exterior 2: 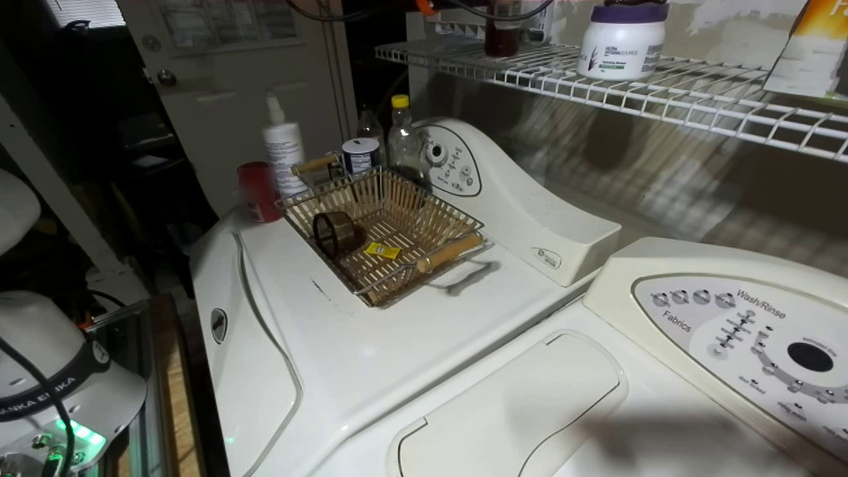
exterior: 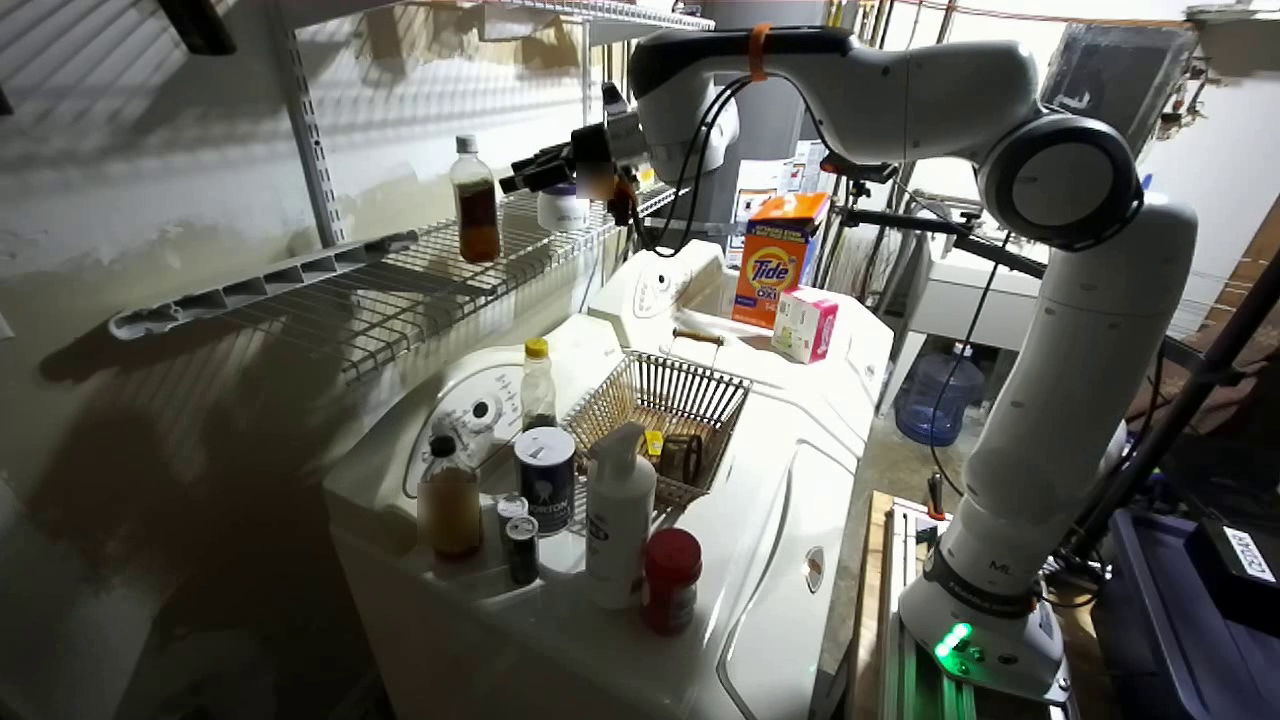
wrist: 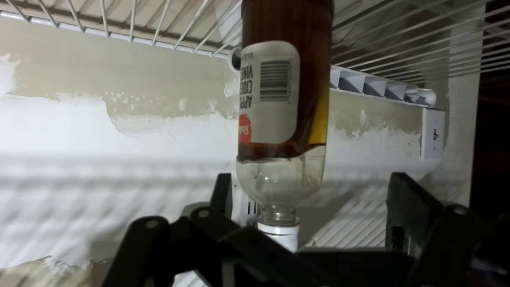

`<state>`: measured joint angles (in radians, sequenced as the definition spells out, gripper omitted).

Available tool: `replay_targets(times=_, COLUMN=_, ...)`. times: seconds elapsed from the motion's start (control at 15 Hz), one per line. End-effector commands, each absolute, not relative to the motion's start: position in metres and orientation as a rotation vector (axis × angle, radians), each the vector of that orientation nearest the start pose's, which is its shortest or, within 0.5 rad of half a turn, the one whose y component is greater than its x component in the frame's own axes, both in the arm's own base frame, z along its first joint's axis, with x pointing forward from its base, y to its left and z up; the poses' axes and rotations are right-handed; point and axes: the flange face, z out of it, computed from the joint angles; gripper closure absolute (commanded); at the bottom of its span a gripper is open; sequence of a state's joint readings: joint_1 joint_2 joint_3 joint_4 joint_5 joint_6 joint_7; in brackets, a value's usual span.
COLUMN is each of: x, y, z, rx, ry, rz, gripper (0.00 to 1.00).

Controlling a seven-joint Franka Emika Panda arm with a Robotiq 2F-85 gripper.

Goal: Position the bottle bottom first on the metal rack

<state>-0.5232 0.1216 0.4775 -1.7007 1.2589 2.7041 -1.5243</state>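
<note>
Counted on the metal rack [exterior: 400, 320]: one bottle [exterior: 477, 215], one purple-lidded jar [exterior: 563, 210], one slotted strip [exterior: 265, 285], one orange-and-white package [exterior 2: 811, 50]. Counted beside one basket [exterior 2: 434, 222]: one yellow-capped bottle [exterior: 538, 392], one black-capped bottle [exterior: 450, 510], one salt canister [exterior: 545, 490], two small cylinders [exterior: 522, 555], one white pump bottle [exterior: 618, 530], one red container [exterior: 671, 585]. In the basket: one dark cup [exterior 2: 339, 232], one yellow packet [exterior 2: 383, 250]. Past it, in an exterior view: one Tide box [exterior: 768, 270], one pink-and-white box [exterior: 805, 325]. Everything below the rack is carried by two white machines [exterior 2: 517, 391].

Bottle: stood upright, cap up, base on the rack; seen in both exterior views. Gripper [exterior: 511, 178]: placed just beside the bottle's upper half, on the jar's side. Fingers [wrist: 222, 195] are spread wide, bottle not clamped. In the wrist view (upside down, label text inverted) the bottle is framed between the two fingers, off-centre: narrow gap on that view's left, wide gap on its right. Depth between fingertips and bottle cannot be judged; light contact cannot be ruled in or out.
</note>
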Motion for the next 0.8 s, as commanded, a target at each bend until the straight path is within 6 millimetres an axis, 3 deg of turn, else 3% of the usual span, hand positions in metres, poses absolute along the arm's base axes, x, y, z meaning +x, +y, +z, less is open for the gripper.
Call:
replay_targets(times=0.0, x=0.602, y=-0.074, z=0.608, rx=-2.362, ry=-0.670, rz=-1.659, gripper=0.00)
replay_targets(times=0.33, x=0.573, y=-0.072, z=0.607, rx=-2.422, ry=-0.686, rz=-1.642, gripper=0.00)
replay_targets(times=0.73, x=0.557, y=-0.067, z=0.608, rx=-2.422, ry=-0.708, rz=-1.634, gripper=0.00)
